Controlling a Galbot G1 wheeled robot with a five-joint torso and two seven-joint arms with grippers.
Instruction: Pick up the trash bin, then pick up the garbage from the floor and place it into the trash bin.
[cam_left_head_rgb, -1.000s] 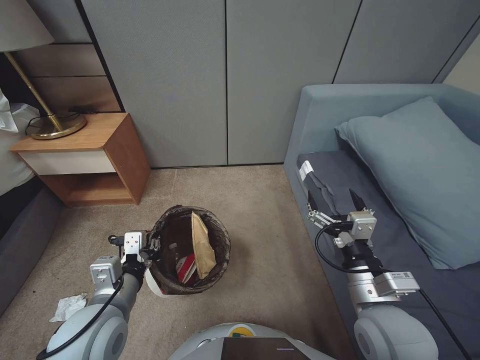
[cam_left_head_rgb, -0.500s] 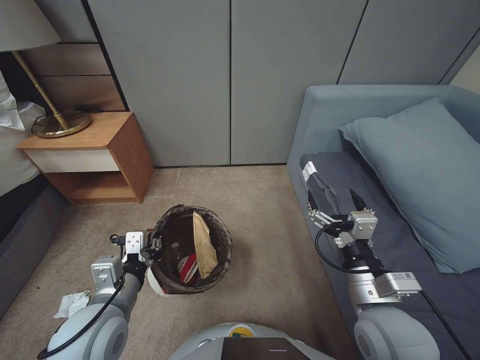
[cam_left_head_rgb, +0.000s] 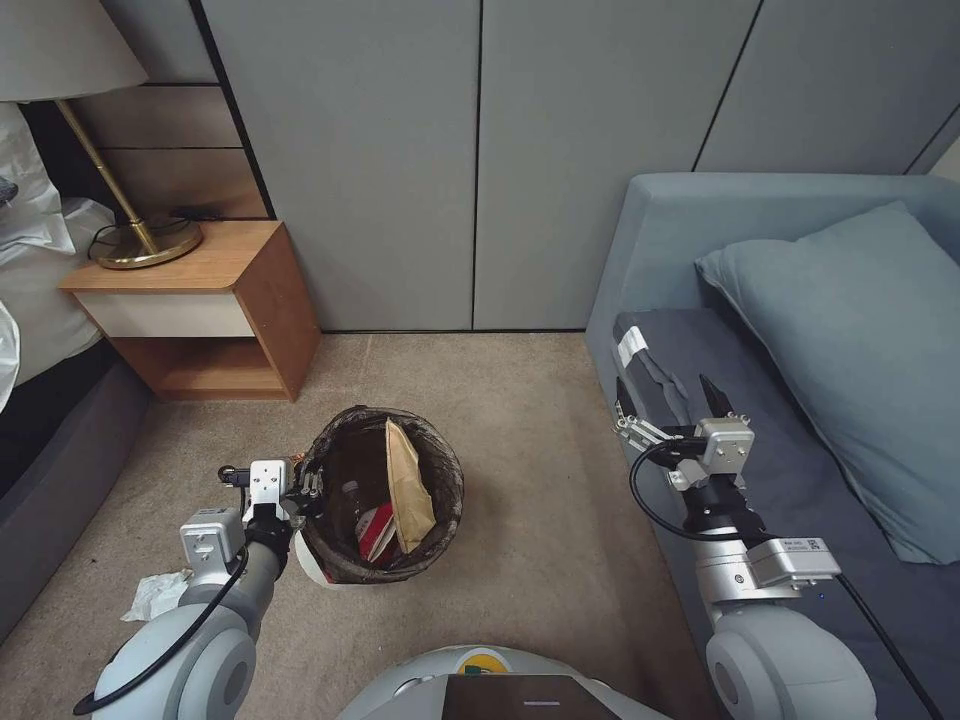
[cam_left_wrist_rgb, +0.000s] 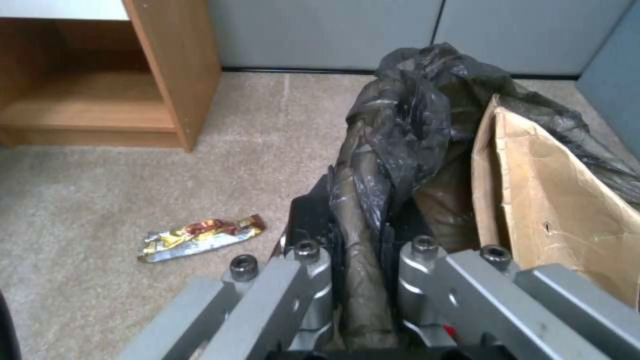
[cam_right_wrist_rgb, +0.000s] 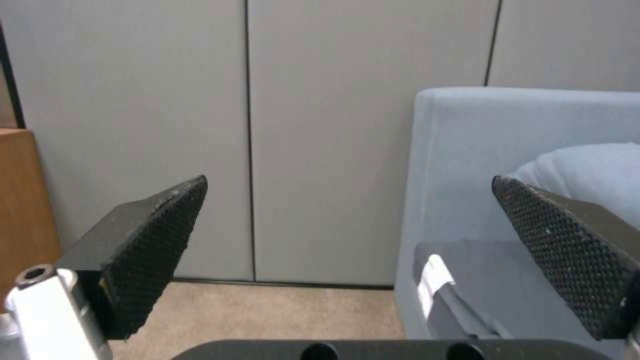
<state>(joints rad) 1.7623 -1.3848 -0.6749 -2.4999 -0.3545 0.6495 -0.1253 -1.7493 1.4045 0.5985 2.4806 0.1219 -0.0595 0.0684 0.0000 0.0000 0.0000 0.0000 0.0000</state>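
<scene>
The trash bin (cam_left_head_rgb: 447, 478), white with a dark liner bag over its rim, hangs in front of me on my left. My left gripper (cam_left_head_rgb: 308, 490) is shut on its near-left rim; in the left wrist view the fingers (cam_left_wrist_rgb: 313, 280) pinch the liner fold (cam_left_wrist_rgb: 363, 240). Inside stand a brown paper bag (cam_left_head_rgb: 405, 490) and a red-white cup (cam_left_head_rgb: 375, 532). A crumpled white tissue (cam_left_head_rgb: 155, 595) lies on the carpet beside my left arm. A yellow snack wrapper (cam_left_wrist_rgb: 200, 237) lies on the carpet near the nightstand. My right gripper (cam_left_head_rgb: 664, 392) is open and empty, held over the sofa's front edge.
A wooden nightstand (cam_left_head_rgb: 200, 300) with a brass lamp (cam_left_head_rgb: 140, 240) stands at the back left, next to a bed (cam_left_head_rgb: 40, 300). A blue sofa (cam_left_head_rgb: 690, 230) with a pillow (cam_left_head_rgb: 860, 350) runs along the right. Grey wall panels close the back; bare carpet lies between.
The whole picture has shifted to the right, so the camera has turned left. The bin stays in my left gripper and both arms keep their pose.
</scene>
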